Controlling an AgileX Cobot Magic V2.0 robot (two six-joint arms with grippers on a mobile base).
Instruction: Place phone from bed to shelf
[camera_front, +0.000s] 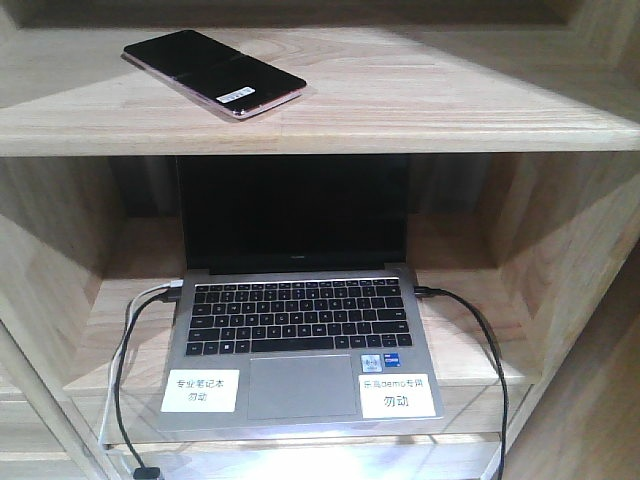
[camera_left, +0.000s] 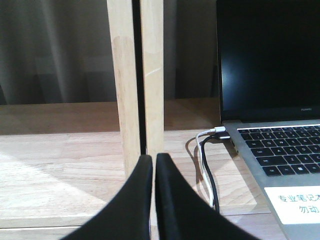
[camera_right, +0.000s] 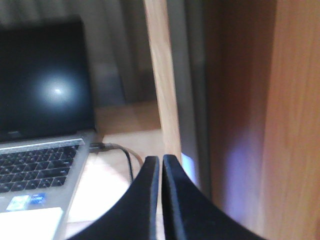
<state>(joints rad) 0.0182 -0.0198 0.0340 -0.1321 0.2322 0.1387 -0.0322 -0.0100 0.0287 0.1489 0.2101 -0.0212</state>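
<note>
Black fingers (camera_left: 145, 200) fill the bottom of the left wrist view: left tool (camera_left: 153, 162) pressed together, tips nearly touching, nothing between them. Right tool (camera_right: 161, 162) likewise pressed together and empty.

Phone (camera_front: 213, 73): lies flat on the shelf (camera_front: 420, 95), toward its left side, set at an angle to the front edge, screen dark, white sticker showing near its lower end. Whole body rests on the board, no overhang, lower end close to the front edge. Judged a stable rest; task looks done as far as placement goes. Bed not in view.

Below the shelf, a lower board carries an open laptop (camera_front: 300, 340), screen off, two white notes stuck on the palm rest. White cable (camera_front: 135, 310) plugs into its left side, black cable (camera_front: 480, 330) into the right; both trail off the front.

Both tools sit low, at laptop level: left one beside an upright post (camera_left: 135, 80) and the white cable, right one near another post (camera_right: 162, 75) and the black cable. Judged: arms parked low, clear of the phone. Any next move should steer wide of the cables and posts.
</note>
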